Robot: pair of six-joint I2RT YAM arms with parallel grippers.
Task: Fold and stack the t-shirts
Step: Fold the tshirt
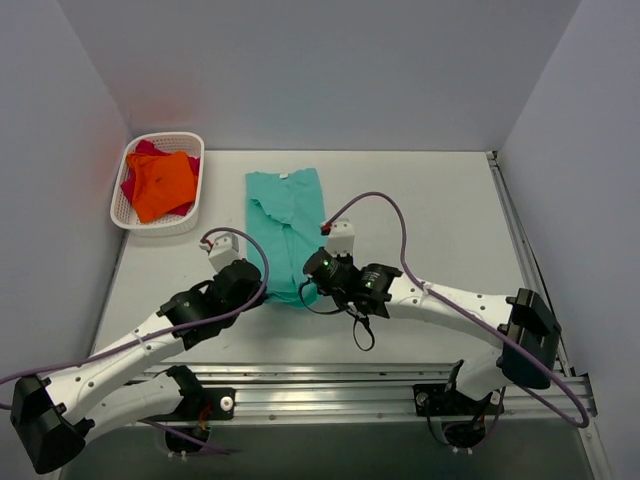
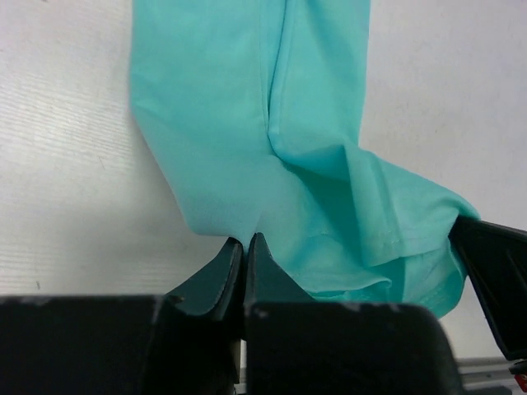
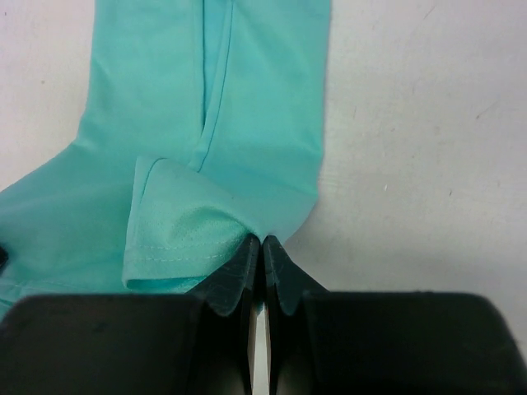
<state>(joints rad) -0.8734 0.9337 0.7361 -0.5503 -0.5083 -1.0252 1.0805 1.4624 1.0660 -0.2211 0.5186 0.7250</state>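
Looking down from above, we see the teal-green t-shirt lying on the white desk, a little left of centre. It is folded lengthwise into a narrow strip. Its long axis runs away from the arm bases toward the back wall. The neckline, with a small white label showing, points to the far end, and the hem points toward the arms. A fold line runs down the middle of the strip along that same axis.

Both arms meet at the near, hem end. The left fingers are pressed together on the near-left corner of the cloth. In the left wrist view the fabric comes right into their tips. The right fingers are likewise closed, pinching the near-right corner, where a bit of hem with its stitched edge is turned over. Between the two grips the hem is bunched and rumpled, while the far part of the shirt lies flat on the desk.

At the far-left corner of the desk stands a white lattice basket. In it the orange t-shirt lies crumpled on top of the magenta-red t-shirt, of which we see only the edges.
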